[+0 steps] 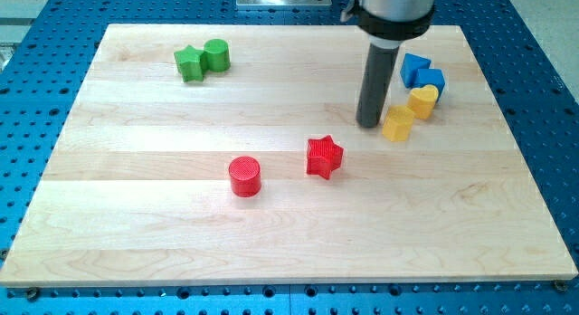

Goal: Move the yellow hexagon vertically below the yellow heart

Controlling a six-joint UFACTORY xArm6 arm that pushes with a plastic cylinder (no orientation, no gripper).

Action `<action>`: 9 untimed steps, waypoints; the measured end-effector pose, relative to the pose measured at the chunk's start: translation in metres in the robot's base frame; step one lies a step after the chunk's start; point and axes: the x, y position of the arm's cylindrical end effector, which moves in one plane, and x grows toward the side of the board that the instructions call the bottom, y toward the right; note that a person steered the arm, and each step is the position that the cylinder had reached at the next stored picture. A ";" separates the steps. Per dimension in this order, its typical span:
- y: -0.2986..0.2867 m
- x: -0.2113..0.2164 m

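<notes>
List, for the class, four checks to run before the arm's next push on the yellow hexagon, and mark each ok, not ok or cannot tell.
1. Yellow hexagon in plain sight: ok.
2. Yellow heart in plain sight, toward the view's top right of the hexagon: ok.
3. My tip close to the hexagon, on its left in the view: ok; whether it touches: cannot tell.
4. Hexagon already straight below the heart: not ok, it sits below but off to the view's left.
5. Blue blocks apart from the hexagon: ok.

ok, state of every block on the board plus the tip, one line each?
my tip: down on the board, just left of the yellow hexagon
yellow hexagon: upright, touching the yellow heart
yellow heart: against the blue blocks
blue blocks: two, touching
green blocks: two, touching
red star: alone
red cylinder: upright, alone
</notes>
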 end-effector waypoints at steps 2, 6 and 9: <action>0.019 0.014; 0.022 -0.051; 0.045 -0.039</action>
